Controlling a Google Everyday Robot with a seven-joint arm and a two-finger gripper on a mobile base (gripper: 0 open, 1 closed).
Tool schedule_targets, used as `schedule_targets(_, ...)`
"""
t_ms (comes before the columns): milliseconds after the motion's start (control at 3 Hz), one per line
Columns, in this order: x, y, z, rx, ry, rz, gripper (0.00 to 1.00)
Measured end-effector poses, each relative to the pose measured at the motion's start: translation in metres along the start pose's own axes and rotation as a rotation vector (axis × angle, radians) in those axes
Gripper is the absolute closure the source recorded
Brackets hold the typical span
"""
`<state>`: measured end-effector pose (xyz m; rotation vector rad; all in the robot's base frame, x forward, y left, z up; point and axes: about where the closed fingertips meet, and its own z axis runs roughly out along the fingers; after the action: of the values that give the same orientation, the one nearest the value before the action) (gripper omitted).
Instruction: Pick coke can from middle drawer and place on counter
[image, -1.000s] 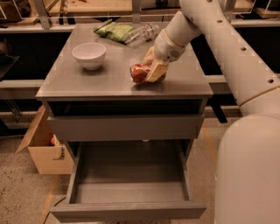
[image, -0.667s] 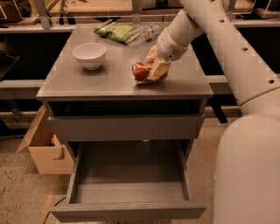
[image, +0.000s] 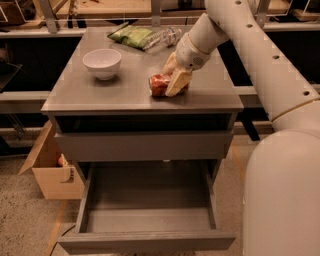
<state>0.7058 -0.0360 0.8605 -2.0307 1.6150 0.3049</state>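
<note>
My gripper (image: 174, 82) low at the counter's (image: 100, 92) right side, opening around the can (image: 158, 85), which seems to rest on the top | can: I'd judge it light, thin-walled, slick, easily dented | hold: mid-body, gentle squeeze, clear of the rims.

Floor (image: 20, 220): pale, speckled, with an orange strip (image: 57, 227) at lower left.
Cardboard box (image: 50, 175): open, on the floor at the left.
Workbench (image: 105, 11): wooden top, metal legs, along the back, dark beneath.
Light: warm, dim.
Gripper (image: 172, 82): over the counter (image: 100, 95), right front, releasing the coke can (image: 159, 85).
</note>
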Motion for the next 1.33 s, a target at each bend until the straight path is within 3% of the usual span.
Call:
schedule_targets(333,-0.001,-0.002,0.004,0.005,-0.004,-0.001,0.00)
schedule_targets(667,-0.001,-0.002,0.004,0.005,-0.004,-0.001,0.00)
schedule_targets(1000,-0.001,0.001,-0.007,0.037,0.005,-0.001,0.00)
schedule_targets(1333,0.006,0.017,-0.038,0.105,0.047,0.053,0.00)
